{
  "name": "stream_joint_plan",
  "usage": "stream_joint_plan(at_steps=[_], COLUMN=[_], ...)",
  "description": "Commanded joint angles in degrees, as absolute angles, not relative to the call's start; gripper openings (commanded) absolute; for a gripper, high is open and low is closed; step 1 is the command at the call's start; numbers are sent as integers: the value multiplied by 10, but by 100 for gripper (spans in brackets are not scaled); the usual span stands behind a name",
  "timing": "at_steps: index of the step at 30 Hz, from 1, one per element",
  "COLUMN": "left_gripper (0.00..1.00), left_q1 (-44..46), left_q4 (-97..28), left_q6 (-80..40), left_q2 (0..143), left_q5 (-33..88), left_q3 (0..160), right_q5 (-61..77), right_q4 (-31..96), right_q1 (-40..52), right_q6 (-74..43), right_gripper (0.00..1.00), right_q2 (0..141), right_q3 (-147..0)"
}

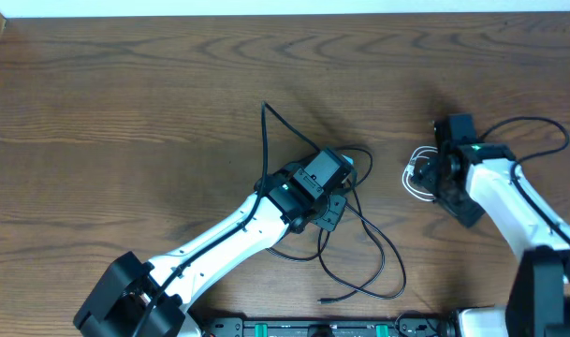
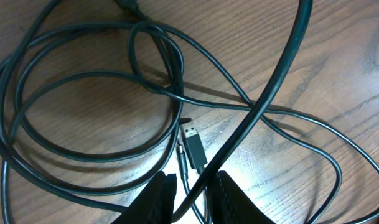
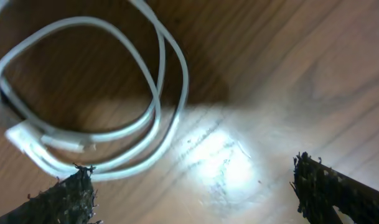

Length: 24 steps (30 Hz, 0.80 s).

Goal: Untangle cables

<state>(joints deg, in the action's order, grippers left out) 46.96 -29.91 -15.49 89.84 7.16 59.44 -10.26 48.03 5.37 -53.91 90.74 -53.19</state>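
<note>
Now left fingers (image 2: 161,199) pinch black cable (image 2: 264,99), plug (image 2: 192,140) pointing away; right fingers (image 3: 65,199) spread.

no readable text, no legible markings

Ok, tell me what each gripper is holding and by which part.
Left gripper pinches the black cable mid-length, not at a plug. Right gripper stands open, holding nothing; the white cable lies loose beside it.

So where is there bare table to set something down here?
Bare: the table left of the black cables, and its far strip. Only a narrow gap lies between those cables and the white cord. Crowded: centre to near edge, around the left arm.
</note>
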Motion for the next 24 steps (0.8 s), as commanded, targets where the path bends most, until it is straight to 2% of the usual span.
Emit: stream_joint_plan(at_steps=[1,7,10,16,21,24], left_gripper=[24,24,24,25,29,29], left_q1=[467,467,467,467,467,467], left_q4=[-299,-299,-299,-299,-299,-299], left_q6=[-158,-157,-158,-157,-157,-158], left_q2=[904,904,904,904,904,904], left_q5=[70,70,70,70,70,70], left_q3=[594,594,594,594,594,594], right_q5=[-123,-125,-126,-157,-219,-230], right_q4=[450,415,402,367,324,286], right_q1=[50,50,50,49,31,-18], right_q6=[-587,-587,-586,-571,-542,-472], right_gripper=[99,98,88,3,1,1], right_q2=[936,984,1015,1060,1056,1042], right_q3=[-534,-534,-534,-534,-535,-541])
